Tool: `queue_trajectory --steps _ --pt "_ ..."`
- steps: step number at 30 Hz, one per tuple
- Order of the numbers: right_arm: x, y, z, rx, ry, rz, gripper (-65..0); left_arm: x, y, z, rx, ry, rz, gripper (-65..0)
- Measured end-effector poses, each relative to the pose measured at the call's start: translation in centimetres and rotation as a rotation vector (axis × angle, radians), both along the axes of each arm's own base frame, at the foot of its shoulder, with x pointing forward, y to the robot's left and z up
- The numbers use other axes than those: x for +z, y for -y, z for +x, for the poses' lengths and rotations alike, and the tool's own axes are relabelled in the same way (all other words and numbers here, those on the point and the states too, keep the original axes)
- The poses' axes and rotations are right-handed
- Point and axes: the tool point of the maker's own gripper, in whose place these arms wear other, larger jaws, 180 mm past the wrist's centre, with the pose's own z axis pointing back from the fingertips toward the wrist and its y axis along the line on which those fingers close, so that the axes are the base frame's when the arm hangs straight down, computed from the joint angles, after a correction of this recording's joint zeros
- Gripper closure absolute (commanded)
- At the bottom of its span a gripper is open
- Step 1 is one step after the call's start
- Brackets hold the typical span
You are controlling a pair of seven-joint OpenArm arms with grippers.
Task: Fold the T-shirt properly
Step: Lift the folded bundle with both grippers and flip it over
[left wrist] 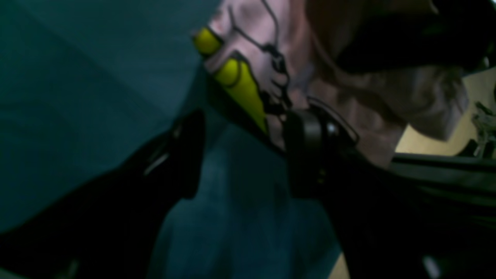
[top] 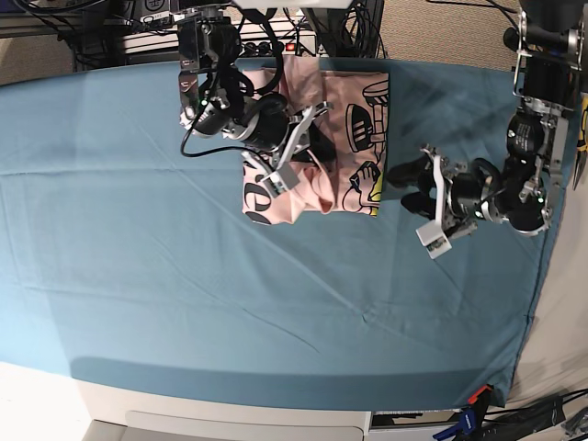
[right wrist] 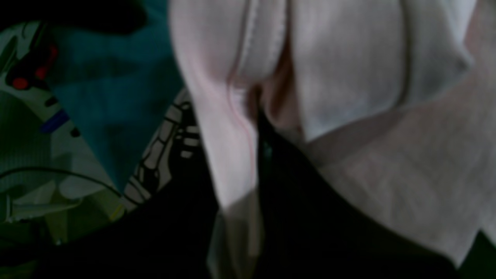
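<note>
The pale pink T-shirt [top: 358,119] lies partly folded at the back middle of the table, its black and yellow print facing up on the right part. My right gripper [top: 317,158] sits over the shirt's middle, shut on a raised fold of pink cloth [right wrist: 348,58]. Its dark fingers [right wrist: 279,186] show below the fold. My left gripper [top: 404,186] stands open just right of the shirt's right edge, raised well above the teal cloth. In the left wrist view the printed shirt [left wrist: 255,31] lies beyond the open left gripper [left wrist: 248,155], which holds nothing.
A teal tablecloth [top: 138,230] covers the whole table. Cables and a power strip [top: 276,41] lie behind the back edge. The table's right edge [top: 542,276] runs close behind the left arm. A small clamp [top: 470,404] sits at the front right corner.
</note>
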Motion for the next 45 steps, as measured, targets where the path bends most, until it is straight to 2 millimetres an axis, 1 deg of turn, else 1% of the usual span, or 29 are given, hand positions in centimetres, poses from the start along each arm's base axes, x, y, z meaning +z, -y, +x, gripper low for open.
queue_trajectory --steps 3,5,6,10,17,20,26,31,33,37,40,43,45 --pt "0.1 -0.5 -0.2 0.016 0.001 0.004 -20.3 0.0 0.2 0.0 -0.001 0.0 -0.005 -33.9" --pt "0.1 -0.6 -0.3 0.019 0.0 0.008 -25.2 0.0 0.3 -0.1 -0.002 -0.002 -0.006 -33.9" --pt "0.1 -0.6 -0.3 0.019 0.0 0.008 -25.8 0.0 0.3 -0.1 -0.003 -0.002 -0.006 -33.9" --pt "0.5 -0.6 0.2 0.019 0.012 0.011 -25.8 0.0 0.3 -0.1 -0.003 -0.001 -0.007 -33.9" --pt "3.1 -0.8 3.5 0.019 0.107 0.03 -25.8 -0.2 0.0 0.3 0.01 0.019 0.014 -33.9" --pt "3.7 -0.9 4.2 0.02 0.129 0.031 -25.8 -0.2 0.0 0.3 0.01 0.019 0.014 -33.9" --pt "4.7 -2.1 4.4 0.016 0.134 0.081 -25.8 -0.2 0.0 0.4 0.011 0.021 0.011 -33.9" --pt "7.0 -4.0 3.4 0.088 0.156 0.228 -25.8 -0.2 0.0 0.4 0.011 0.021 0.011 -33.9" --pt "7.2 -4.3 3.0 0.119 0.16 0.24 -25.8 -0.2 0.0 0.4 0.012 0.024 0.015 -33.9" --pt "7.2 -4.3 3.0 0.126 0.165 0.236 -25.8 -0.1 0.0 0.6 0.016 0.03 0.01 -33.9" --pt "6.1 -3.5 3.7 0.117 0.183 0.132 -25.8 -0.1 0.0 0.6 0.016 0.031 0.013 -33.9" --pt "6.3 -3.1 4.7 0.098 0.216 0.102 -25.8 -0.3 -0.3 0.7 0.019 0.036 0.03 -33.9" --pt "5.9 -2.5 5.4 0.053 0.198 0.07 -25.7 -0.3 -0.2 0.7 0.02 0.037 0.027 -33.9"
